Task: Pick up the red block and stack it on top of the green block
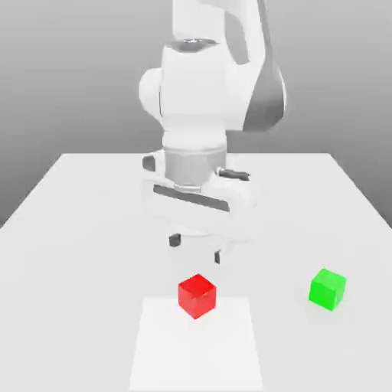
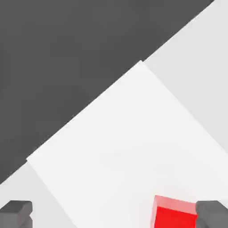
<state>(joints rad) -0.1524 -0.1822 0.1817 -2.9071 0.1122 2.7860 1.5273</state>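
The gripper (image 1: 197, 249) hangs with fingers spread apart above the table (image 1: 69, 230), just behind the red block (image 1: 197, 295). That block sits on a paler square patch (image 1: 195, 352). The green block (image 1: 328, 289) rests well apart toward the exterior view's right, with bare tabletop between the blocks.

red block (image 2: 174, 214) cut off, arm's upper part cropped

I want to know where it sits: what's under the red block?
The red block sits on a brighter white square patch of the table. The spot directly beneath it is covered.
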